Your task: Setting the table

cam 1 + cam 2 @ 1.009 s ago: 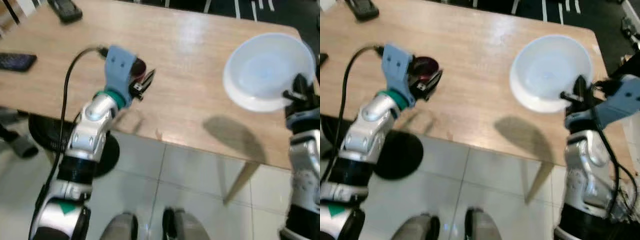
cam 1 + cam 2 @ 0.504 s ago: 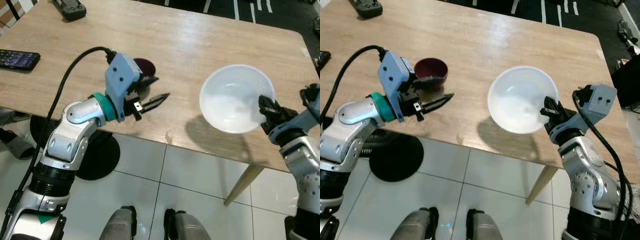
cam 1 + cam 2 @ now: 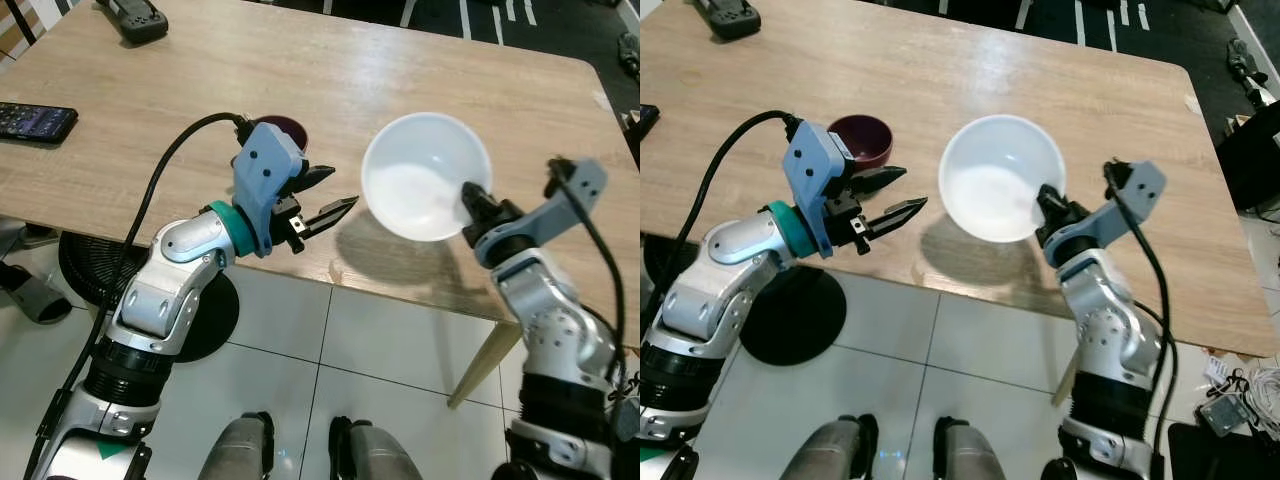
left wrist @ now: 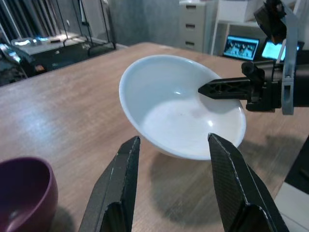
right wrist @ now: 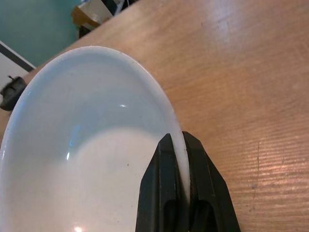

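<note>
A large white bowl (image 3: 995,180) hangs just above the near edge of the wooden table (image 3: 1040,70), casting a shadow below it. My right gripper (image 3: 1050,203) is shut on the bowl's near right rim; its fingers (image 5: 181,193) pinch the rim (image 5: 169,111). A small maroon bowl (image 3: 862,140) stands on the table to the left. My left gripper (image 3: 898,195) is open, just in front of the maroon bowl (image 4: 24,193) and pointing at the white bowl (image 4: 178,111), a short gap away.
A black phone (image 3: 35,120) lies at the table's left edge and a black remote (image 3: 132,17) at the far left. A black round stand base (image 3: 790,310) sits on the tiled floor under the left arm. My feet (image 3: 900,450) show at the bottom.
The right gripper has carried the white bowl leftward toward the table's middle. The left gripper has swung right, away from the maroon bowl, toward the white bowl.
</note>
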Robot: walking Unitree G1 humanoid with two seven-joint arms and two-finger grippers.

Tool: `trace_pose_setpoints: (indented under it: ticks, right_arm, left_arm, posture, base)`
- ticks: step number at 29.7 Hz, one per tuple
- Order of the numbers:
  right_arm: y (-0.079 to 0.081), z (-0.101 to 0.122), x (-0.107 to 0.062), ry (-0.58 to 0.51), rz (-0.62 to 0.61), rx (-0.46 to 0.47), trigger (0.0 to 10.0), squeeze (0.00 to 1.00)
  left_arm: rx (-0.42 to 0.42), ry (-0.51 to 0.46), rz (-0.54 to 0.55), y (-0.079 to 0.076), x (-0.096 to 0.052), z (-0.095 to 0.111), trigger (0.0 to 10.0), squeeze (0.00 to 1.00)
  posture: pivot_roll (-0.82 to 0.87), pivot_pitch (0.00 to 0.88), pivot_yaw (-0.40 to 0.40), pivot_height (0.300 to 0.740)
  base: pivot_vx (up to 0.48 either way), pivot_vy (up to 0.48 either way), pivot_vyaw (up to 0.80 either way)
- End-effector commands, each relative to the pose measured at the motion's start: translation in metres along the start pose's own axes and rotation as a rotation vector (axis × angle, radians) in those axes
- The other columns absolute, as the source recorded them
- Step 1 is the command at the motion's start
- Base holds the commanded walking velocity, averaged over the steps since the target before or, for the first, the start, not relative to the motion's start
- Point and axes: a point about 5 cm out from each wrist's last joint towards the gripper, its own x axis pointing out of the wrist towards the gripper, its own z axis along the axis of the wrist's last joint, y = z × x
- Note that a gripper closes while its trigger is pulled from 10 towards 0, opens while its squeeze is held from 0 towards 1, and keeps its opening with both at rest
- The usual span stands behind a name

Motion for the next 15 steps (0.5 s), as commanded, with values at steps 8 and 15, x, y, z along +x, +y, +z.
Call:
trace_pose_setpoints:
  ticks: [8,15]
  right_arm:
    - [-0.0044,-0.0072,0.0056,0.022,-0.031,0.015,10.0,0.00]
    - [0.0010,-0.0021,0.0101,-0.035,-0.033,0.001,10.0,0.00]
  left_arm:
    - [-0.012,0.029,0.029,0.0003,-0.0013,-0.0058,10.0,0.00]
    - [-0.017,0.033,0.049,-0.0005,-0.0029,-0.0066,10.0,0.00]
  posture:
    - [0.11,0.098,-0.010,0.740]
    - [0.11,0.115,-0.017,0.740]
  base:
    - [0.000,0.000,0.00]
    - [0.000,0.000,0.00]
